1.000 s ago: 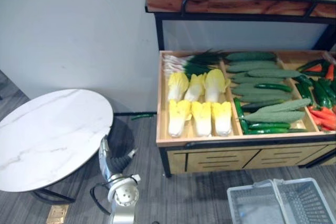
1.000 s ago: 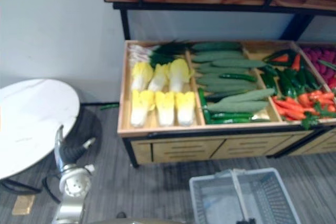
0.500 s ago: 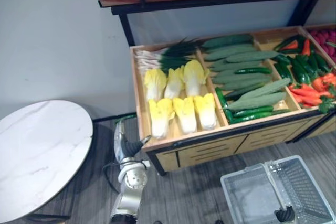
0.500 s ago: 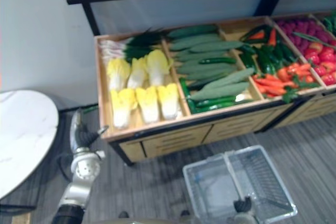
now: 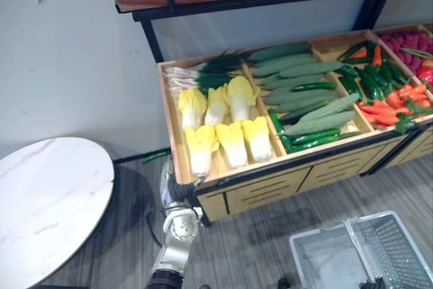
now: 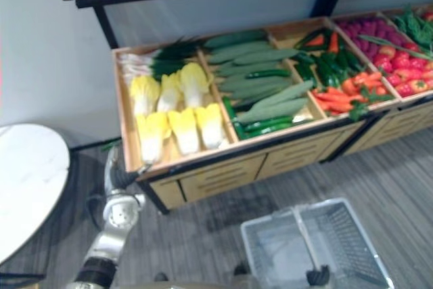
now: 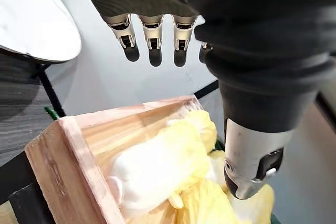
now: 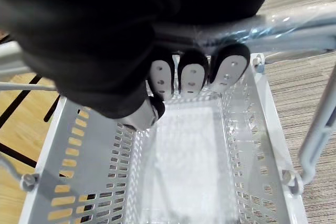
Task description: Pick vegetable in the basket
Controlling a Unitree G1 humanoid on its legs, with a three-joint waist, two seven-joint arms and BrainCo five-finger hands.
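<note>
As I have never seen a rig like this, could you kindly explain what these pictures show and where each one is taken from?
It is a humanoid robot with two arms, each ending in a hand. The two wide pictures come from a stereo camera on its head, looking down. The two close ones come from cameras on its wrists. Before it is a wooden stand holding yellow cabbages, cucumbers and carrots, with a round white table at its left. The left hand, fingers straight and holding nothing, hovers at the stand's corner by the cabbages. The right hand is curled round the handle of a pale plastic basket; no vegetable lies in it yet.
</note>
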